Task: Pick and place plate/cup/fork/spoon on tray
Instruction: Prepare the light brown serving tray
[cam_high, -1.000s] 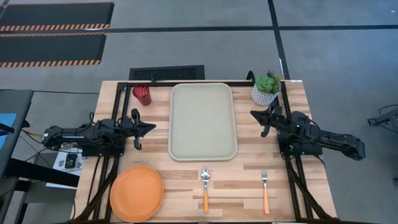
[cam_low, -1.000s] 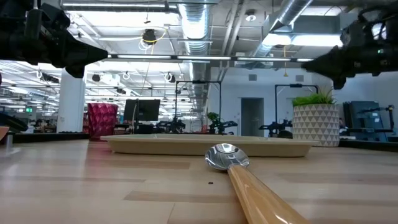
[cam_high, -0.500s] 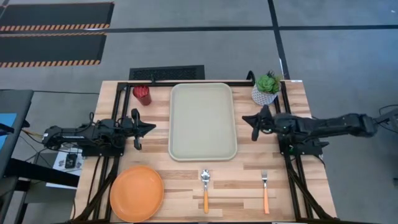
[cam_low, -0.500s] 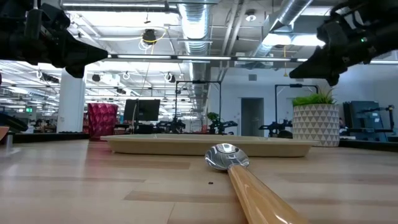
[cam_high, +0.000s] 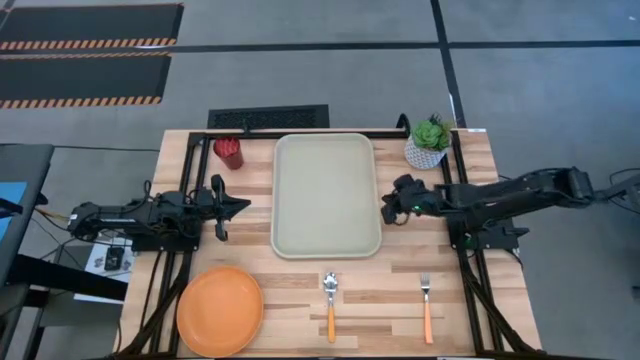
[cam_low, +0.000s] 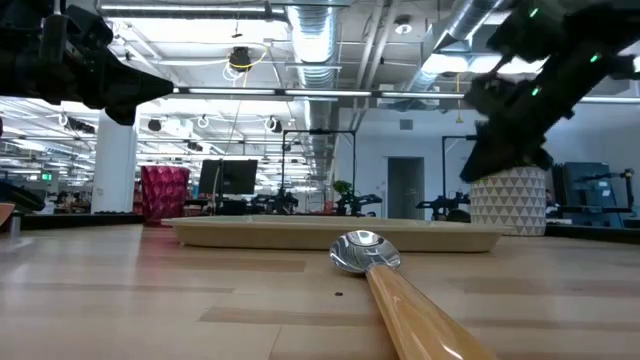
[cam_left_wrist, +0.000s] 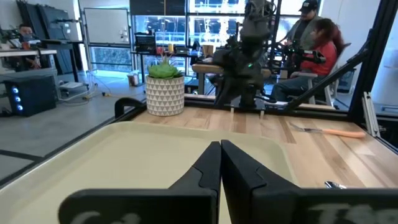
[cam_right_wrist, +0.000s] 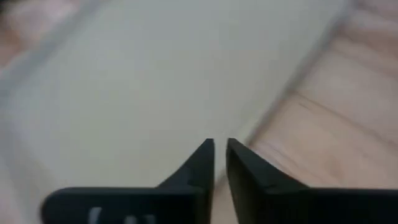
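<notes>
The beige tray (cam_high: 325, 195) lies in the middle of the table. The dark red cup (cam_high: 229, 152) stands upright at the far left. The orange plate (cam_high: 220, 310) lies flat at the near left. The spoon (cam_high: 330, 300) and the fork (cam_high: 426, 300) lie near the front edge, their handles toward that edge. My left gripper (cam_high: 246, 204) hovers shut and empty just left of the tray. My right gripper (cam_high: 386, 212) is slightly open and empty over the tray's right rim (cam_right_wrist: 273, 106), tipped downward.
A white pot with a green plant (cam_high: 428, 143) stands at the far right, just behind my right arm. Black frame rails run along the table's left, right and far sides. People sit in the room beyond the table (cam_left_wrist: 308, 37).
My right gripper has swung out from the table's right side toward the tray, reaching its right rim, and has tipped its fingers downward as it came lower. The task's things lie where they were.
</notes>
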